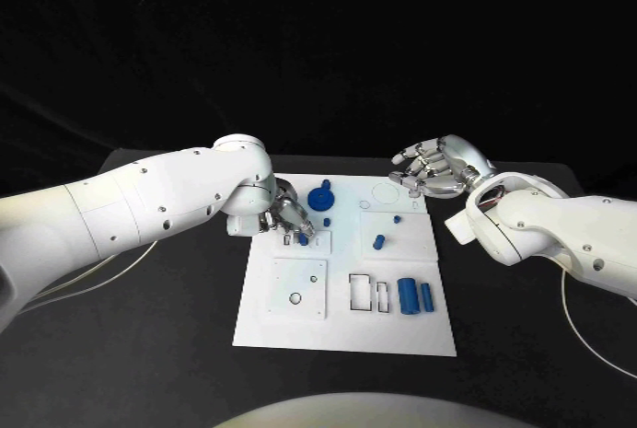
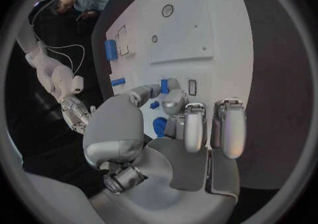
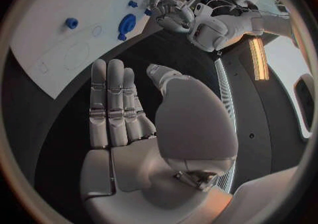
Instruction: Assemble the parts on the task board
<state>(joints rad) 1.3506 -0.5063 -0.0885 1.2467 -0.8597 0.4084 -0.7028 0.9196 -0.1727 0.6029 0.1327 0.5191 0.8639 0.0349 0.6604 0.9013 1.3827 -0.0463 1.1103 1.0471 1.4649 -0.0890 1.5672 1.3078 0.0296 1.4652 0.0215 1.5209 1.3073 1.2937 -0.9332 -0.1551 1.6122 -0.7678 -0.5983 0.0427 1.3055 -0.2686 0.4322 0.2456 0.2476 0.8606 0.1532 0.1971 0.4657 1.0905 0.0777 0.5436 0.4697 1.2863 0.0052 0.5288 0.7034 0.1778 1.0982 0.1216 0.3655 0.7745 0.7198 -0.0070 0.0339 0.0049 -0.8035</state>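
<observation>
The white task board (image 1: 348,299) lies flat on the black desk (image 1: 159,354). The left hand (image 1: 283,218) pinches a small blue part (image 2: 164,86) over the board, beside a big round blue part (image 1: 320,200). The right hand (image 1: 435,168) hovers off the board's far corner, fingers (image 3: 109,102) partly curled, holding nothing.

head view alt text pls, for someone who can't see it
A white task board lies on a black table between two white robot arms. The left hand reaches over the board's upper left area, close to a small blue part; the right hand hovers partly open beyond its far right corner.
</observation>
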